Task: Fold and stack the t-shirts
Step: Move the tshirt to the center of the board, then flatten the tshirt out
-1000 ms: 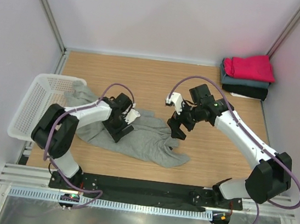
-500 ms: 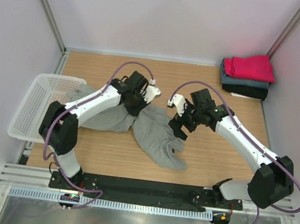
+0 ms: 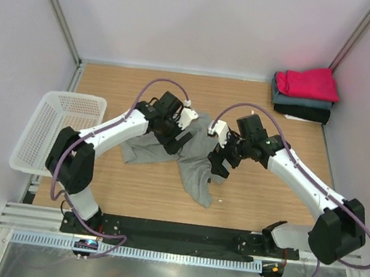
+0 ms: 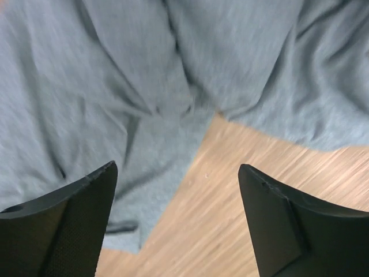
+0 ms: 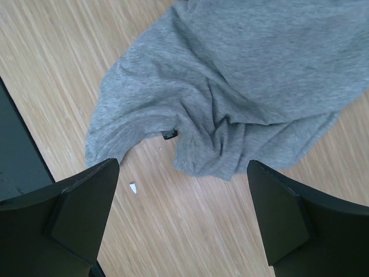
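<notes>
Both your arms bend inward over the grey t-shirt (image 3: 197, 174); left gripper (image 4: 177, 167) gapes wide, empty; right gripper (image 5: 183, 163) likewise.

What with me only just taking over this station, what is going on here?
Two robot arms are partway through folding t-shirts. The left arm and right arm both hover over a crumpled grey t-shirt in the middle of the table, jaws open, neither gripping it. Three folded shirts are stacked in the far right corner: red t-shirt on top, blue t-shirt under it, black t-shirt at the bottom. A white basket sits at the left edge.
</notes>
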`<control>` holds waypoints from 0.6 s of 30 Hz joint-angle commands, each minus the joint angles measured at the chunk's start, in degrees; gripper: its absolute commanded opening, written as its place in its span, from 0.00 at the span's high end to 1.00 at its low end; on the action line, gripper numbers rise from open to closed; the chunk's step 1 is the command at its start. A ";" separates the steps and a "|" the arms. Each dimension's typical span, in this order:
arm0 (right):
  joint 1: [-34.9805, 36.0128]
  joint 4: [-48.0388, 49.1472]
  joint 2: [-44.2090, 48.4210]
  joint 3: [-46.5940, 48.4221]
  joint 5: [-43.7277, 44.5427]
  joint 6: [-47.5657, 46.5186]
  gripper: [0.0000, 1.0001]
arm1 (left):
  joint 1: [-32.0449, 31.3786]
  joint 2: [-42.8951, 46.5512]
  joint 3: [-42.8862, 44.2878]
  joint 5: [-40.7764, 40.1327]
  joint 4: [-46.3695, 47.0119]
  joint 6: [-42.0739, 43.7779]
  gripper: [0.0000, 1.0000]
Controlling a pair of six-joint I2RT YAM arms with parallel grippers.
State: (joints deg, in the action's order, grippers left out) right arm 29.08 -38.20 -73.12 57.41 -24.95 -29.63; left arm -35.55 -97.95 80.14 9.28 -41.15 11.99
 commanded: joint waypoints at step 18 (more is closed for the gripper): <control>5.37 -0.21 -19.51 6.23 -6.52 -1.49 0.00 | 8.74 33.57 -27.39 -24.11 2.12 -2.76 0.13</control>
State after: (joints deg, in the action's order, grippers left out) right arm 34.37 -39.16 -93.69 61.65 -30.83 -30.50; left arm -27.24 -73.08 54.70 -6.59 -41.25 10.41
